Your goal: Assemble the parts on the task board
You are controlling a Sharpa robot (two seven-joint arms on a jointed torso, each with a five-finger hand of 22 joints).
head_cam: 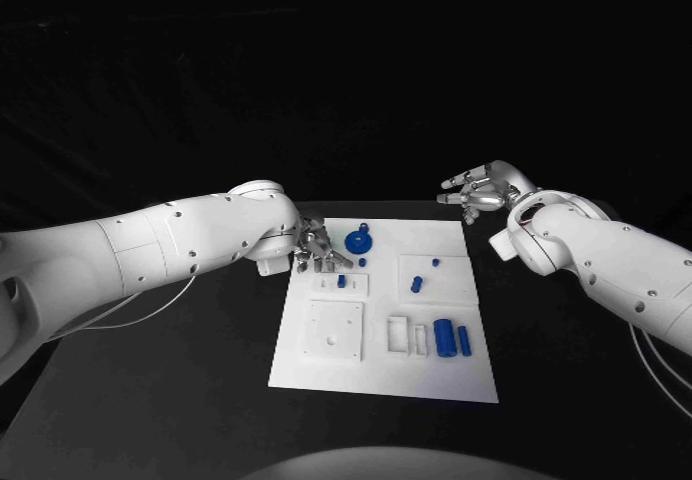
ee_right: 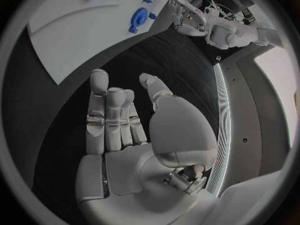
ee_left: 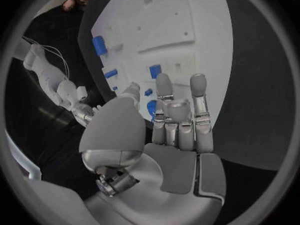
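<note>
The task board [head_cam: 387,375] is seen at the frame's centre. The left hand [head_cam: 317,252], fingers apart and empty, is held over its upper-left corner; the right hand [head_cam: 483,187], likewise spread, hovers upper right. Blue parts [head_cam: 447,338] are scattered across the board.

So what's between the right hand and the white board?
Just bare black table. In the head view the right hand hangs open beyond the board's far right corner, with nothing in that gap.
</note>
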